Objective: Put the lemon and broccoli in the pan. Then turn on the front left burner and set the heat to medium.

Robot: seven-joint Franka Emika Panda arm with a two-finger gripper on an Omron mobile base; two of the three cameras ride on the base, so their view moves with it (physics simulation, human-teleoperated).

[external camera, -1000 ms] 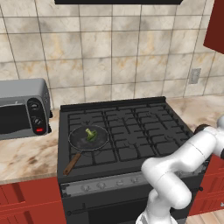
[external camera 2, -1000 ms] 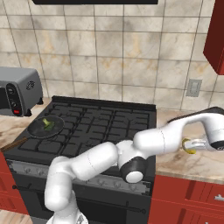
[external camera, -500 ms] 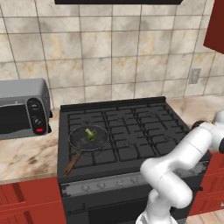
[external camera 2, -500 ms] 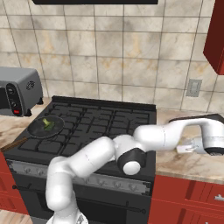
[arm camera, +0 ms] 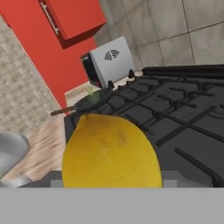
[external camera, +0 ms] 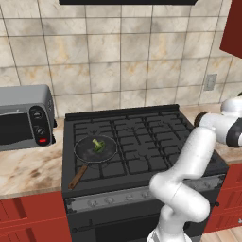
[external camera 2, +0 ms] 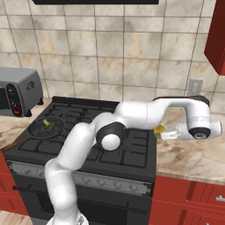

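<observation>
Hand view looks along the gripper point(arm camera: 111, 186) at one lemon point(arm camera: 111, 151), large and close, sitting right at the finger tips, apparently between them; the jaws look partly spread around it, so the lemon appears to be held, though the tips themselves are hidden behind the fruit. Beyond it lie the black grate bars of the stove point(arm camera: 175, 109), with the pan point(arm camera: 94, 101) and a grey toaster oven point(arm camera: 107, 61) farther off. Counting across the views: one lemon, one broccoli point(external camera: 98, 145), one pan point(external camera: 94, 150), one toaster oven point(external camera: 23, 118), one stove point(external camera: 142, 142). In the left base view the broccoli lies inside the pan, which rests on the front left burner point(external camera: 97, 153), its wooden handle pointing toward the stove's front left corner. The stove stands between two stretches of mottled beige counter point(external camera: 28, 170), with red cabinets point(external camera: 28, 217) below and tan tiled wall point(external camera: 118, 52) behind; a wall outlet point(external camera: 211, 82) sits at right. In the right base view the white arm point(external camera 2: 132, 116) rises from the lower left, bends over the stove's front edge and stretches right, its hand turned sideways above the right counter point(external camera 2: 193, 154). The lemon point(external camera 2: 160, 129) shows as a yellow spot at the gripper point(external camera 2: 166, 133), just beside the stove's right edge, well apart from the pan point(external camera 2: 46, 127).
</observation>
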